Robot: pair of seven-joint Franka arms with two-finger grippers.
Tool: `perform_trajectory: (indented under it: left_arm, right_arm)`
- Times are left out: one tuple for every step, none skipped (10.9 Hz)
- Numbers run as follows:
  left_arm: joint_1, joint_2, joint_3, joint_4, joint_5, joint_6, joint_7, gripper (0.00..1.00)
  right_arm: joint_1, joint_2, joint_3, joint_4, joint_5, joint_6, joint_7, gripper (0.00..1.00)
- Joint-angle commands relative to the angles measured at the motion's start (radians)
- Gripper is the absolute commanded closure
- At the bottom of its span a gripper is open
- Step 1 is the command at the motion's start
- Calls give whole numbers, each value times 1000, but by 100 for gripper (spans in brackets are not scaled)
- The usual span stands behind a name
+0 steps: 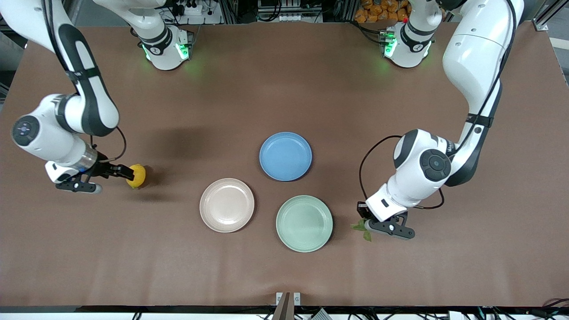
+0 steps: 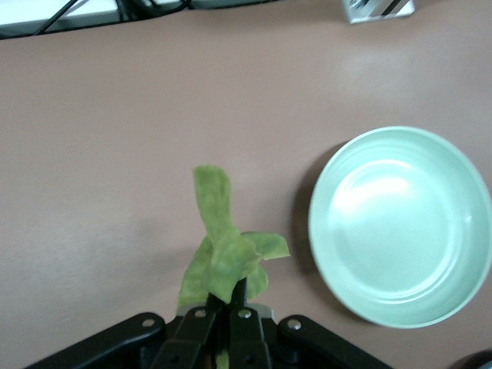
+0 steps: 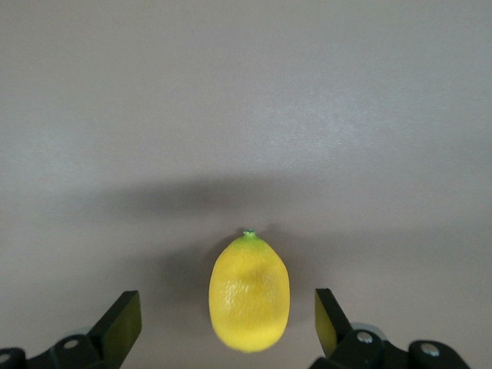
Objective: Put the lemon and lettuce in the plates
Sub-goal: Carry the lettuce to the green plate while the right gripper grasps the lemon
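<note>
Presently, by label:
Right gripper (image 3: 224,327): fingers spread wide, nothing held; the lemon (image 3: 249,292) is seen between them, untouched, on the table (image 1: 284,275) at the right arm's end.
Lemon axis: pointed tip directed away from the fingers, long axis along the reach.
Left gripper (image 2: 224,311): fingers closed on the lettuce (image 2: 224,257), kept beside the green plate (image 2: 400,227).
Pink plate (image 1: 226,205): judged the lemon's nearest target.
</note>
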Motion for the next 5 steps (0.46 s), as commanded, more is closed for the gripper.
perform_trajectory:
  left_arm:
    - [-47,15,-16,6,12,70,-90,100]
    - [-67,21,-14,1,13,101,-137,100]
    - [-76,28,-14,-2,13,142,-161,100]
    - [-90,37,-14,-2,12,165,-168,100]
    - [-105,50,-14,-2,10,188,-199,100]
  right_arm:
    - [-1,26,1,-99,10,169,-55,0]
    - [-1,42,1,-107,10,195,-57,0]
    - [1,54,3,-107,10,204,-57,0]
    - [1,65,3,-107,10,214,-57,0]
    - [1,72,3,-107,10,217,-57,0]
